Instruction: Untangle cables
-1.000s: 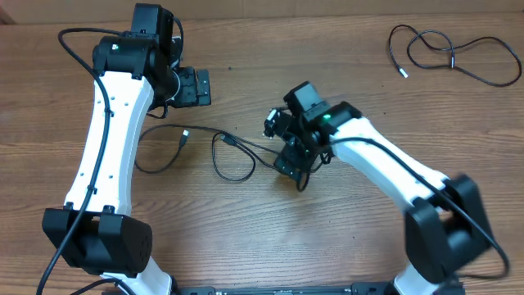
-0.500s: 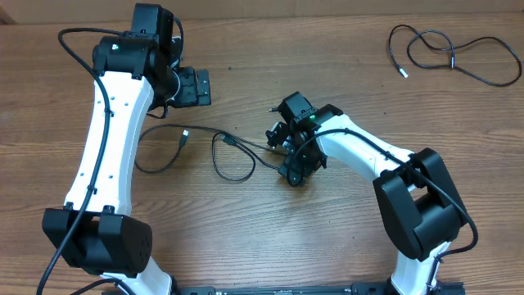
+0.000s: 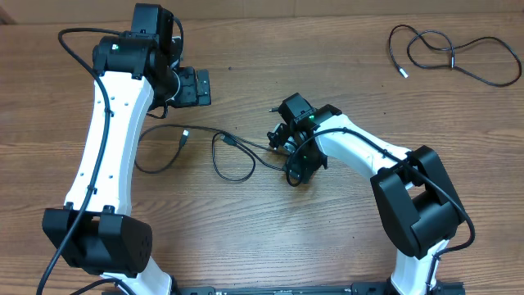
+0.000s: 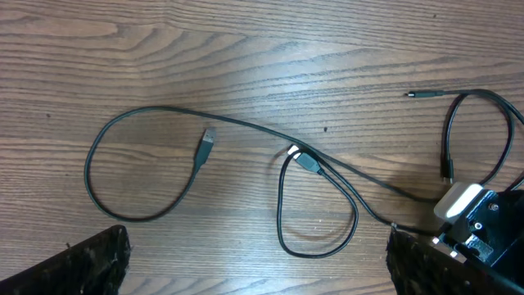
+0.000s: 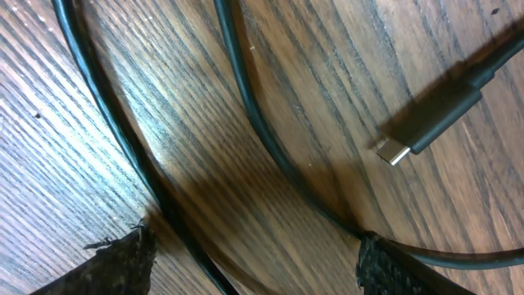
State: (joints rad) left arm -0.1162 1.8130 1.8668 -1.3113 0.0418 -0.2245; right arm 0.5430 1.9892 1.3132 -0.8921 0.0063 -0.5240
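Black thin cords (image 3: 215,160), looping loosely on the wooden desk (image 3: 344,246), are running under the right tool (image 5: 254,258). It's standing part-open astride two strands, gripping nothing. The left tool (image 4: 258,256) is gaping, empty. Best bet: pinching one strand only, clear of the silver-tipped black plug (image 5: 430,119).

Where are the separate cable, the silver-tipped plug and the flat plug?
separate cable (image 3: 451,54): overhead, crossing at its middle.
silver-tipped plug (image 5: 442,115): right wrist, black body.
flat plug (image 4: 205,145): left wrist, mid-body.

Brown wood-grain table (image 3: 270,246)
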